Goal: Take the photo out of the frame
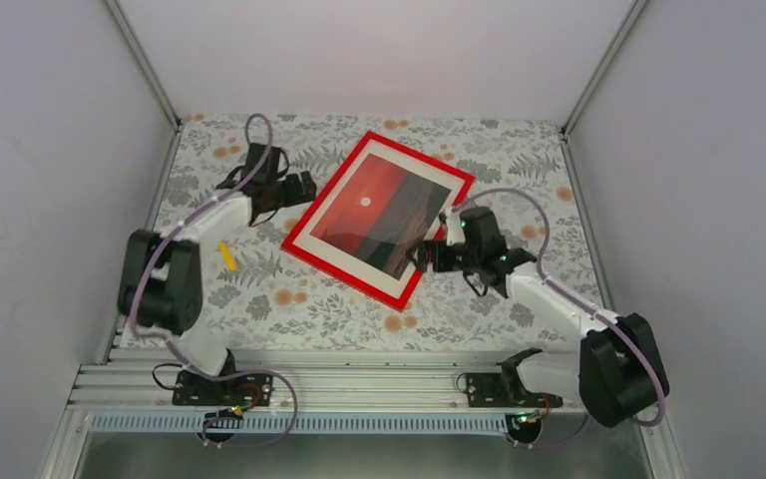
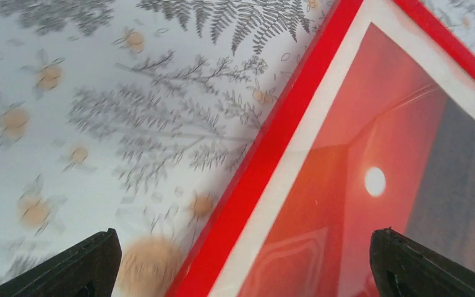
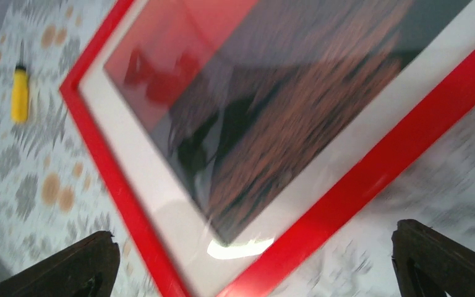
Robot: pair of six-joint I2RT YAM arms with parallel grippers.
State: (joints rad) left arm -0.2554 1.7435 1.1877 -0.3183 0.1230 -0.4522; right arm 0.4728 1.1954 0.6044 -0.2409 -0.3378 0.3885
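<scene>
The photo [image 1: 384, 215] lay inside the frame [image 2: 266, 161], nothing done yet; left gripper [image 1: 297, 188] and right gripper [image 1: 429, 254] flanked it, fingers spread, empty.

Tabletop was covered in a white cloth printed with grey ferns and orange blossoms [image 1: 259, 299]. Plain pale-grey panel walls [image 1: 379, 50] stood on three sides, joined by slanting silver metal corner posts [image 1: 145, 65]. Ribbed aluminium rail [image 1: 359, 384] ran along near edge. Light was even, shadows faint.
</scene>
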